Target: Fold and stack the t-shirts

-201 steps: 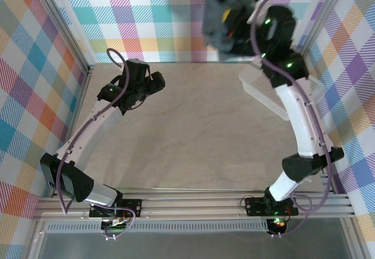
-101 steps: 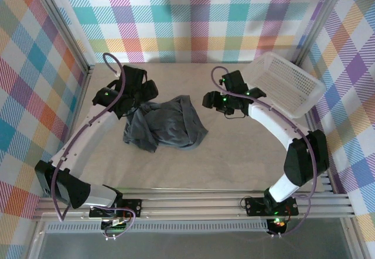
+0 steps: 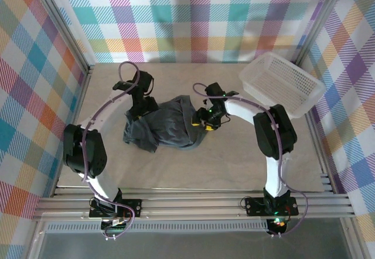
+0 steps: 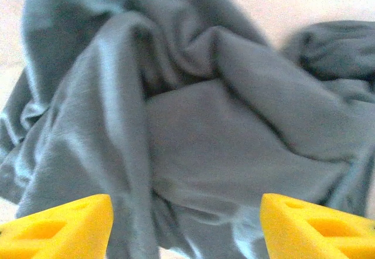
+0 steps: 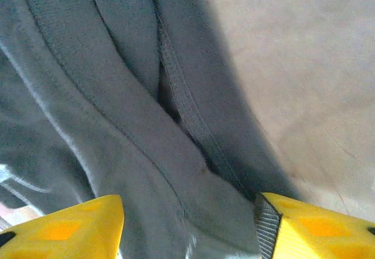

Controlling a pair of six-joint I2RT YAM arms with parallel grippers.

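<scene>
A dark slate-grey t-shirt (image 3: 166, 127) lies crumpled in a heap left of the table's middle. My left gripper (image 3: 144, 109) hangs over the heap's upper left edge, and in the left wrist view its yellow fingertips (image 4: 58, 227) stand wide apart, open, above the folds of the t-shirt (image 4: 217, 130). My right gripper (image 3: 203, 122) is down at the heap's right edge. Seen from the right wrist, its yellow fingertips (image 5: 316, 227) are open too, with a hemmed fold of the t-shirt (image 5: 146, 130) lying between them.
A white mesh basket (image 3: 281, 84) sits tilted at the back right corner. Plaid walls and metal posts enclose the table on three sides. Bare tabletop (image 3: 199, 171) lies in front of the shirt and to its right.
The shirt, held high by the right gripper a second ago, now lies on the table. Both grippers have since come down towards its left and right edges.
</scene>
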